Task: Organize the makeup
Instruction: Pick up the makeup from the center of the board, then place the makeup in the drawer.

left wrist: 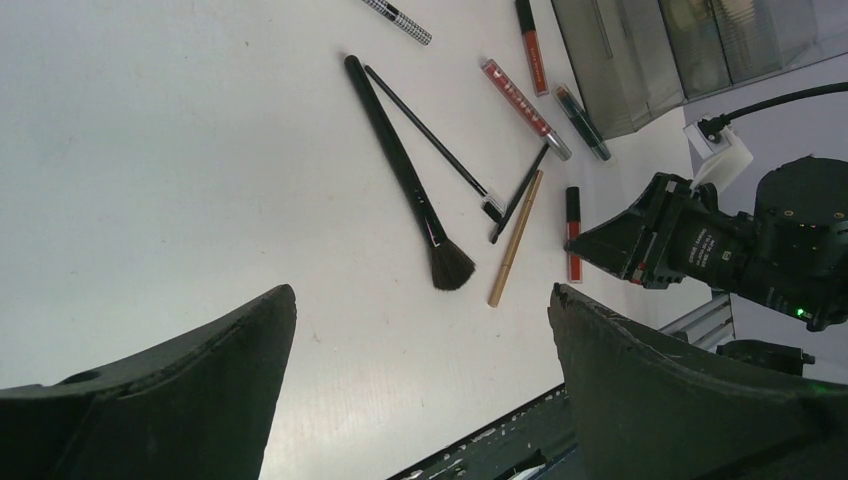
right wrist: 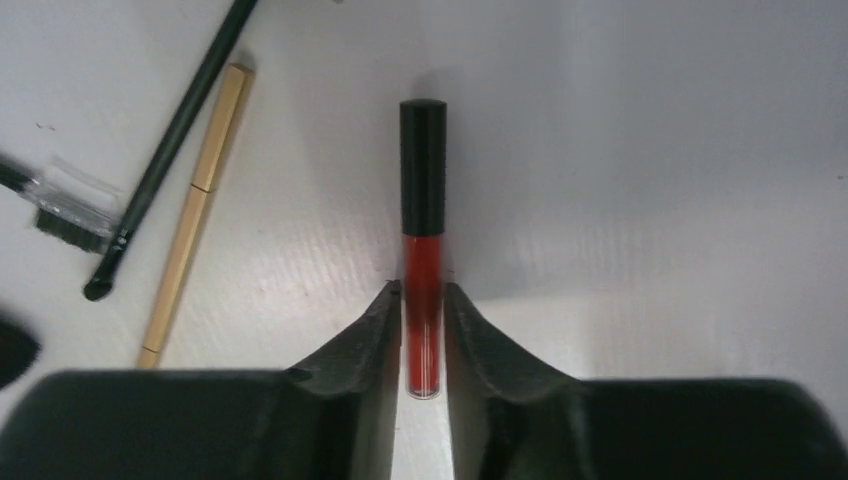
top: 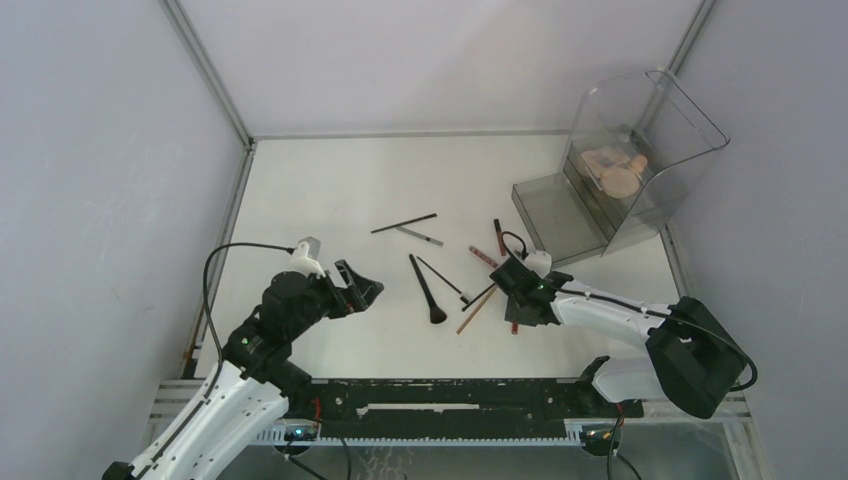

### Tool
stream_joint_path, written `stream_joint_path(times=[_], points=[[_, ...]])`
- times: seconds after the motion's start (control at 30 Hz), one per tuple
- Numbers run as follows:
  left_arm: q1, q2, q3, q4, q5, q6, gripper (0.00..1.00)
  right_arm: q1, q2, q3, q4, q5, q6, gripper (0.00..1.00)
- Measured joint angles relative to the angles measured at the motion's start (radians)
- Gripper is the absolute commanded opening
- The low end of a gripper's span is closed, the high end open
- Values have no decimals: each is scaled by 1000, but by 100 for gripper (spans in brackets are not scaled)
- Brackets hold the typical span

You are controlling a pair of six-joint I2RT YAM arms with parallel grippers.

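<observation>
Right wrist view: your right gripper (right wrist: 423,300) grasps a red lip tube (right wrist: 423,230), with one finger (right wrist: 372,325) pressed to each side of its clear lower end and the black cap pointing away. The tube lies flat on the white table (right wrist: 650,200), not yet lifted. The gripper lines up with the tube's length, a sensible hold for a thin round thing that could roll out sideways. Just left of it lie a gold pencil (right wrist: 197,200) and a slim black brush (right wrist: 175,135), both apart from the tube, so you can likely lift it without dragging them along. Top view: this arm reaches low to the right end of the scattered makeup, near the smoky organizer (top: 690,130). Its drawer (top: 550,210) stands pulled out toward the pile, seemingly ready to take items, and beige compacts (top: 615,170) already sit inside. Your left gripper (top: 362,285) hangs released, jaws wide and holding nothing, off to the left, probably to keep clear.
</observation>
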Motion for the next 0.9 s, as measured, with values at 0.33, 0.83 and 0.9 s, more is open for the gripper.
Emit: stream_joint_path(times=[0.33,0.83,0.9], points=[[0,-1,-3,-16,-1,0,100,0,-50,-4,70,-55,-82,3],[0,-26,-3,-53,-12,0,100,-224,-205,195,-55,-3,-421,4],[0,-20,-3,-53,-14,0,100,-284,-170,252,-47,6,-464,4]])
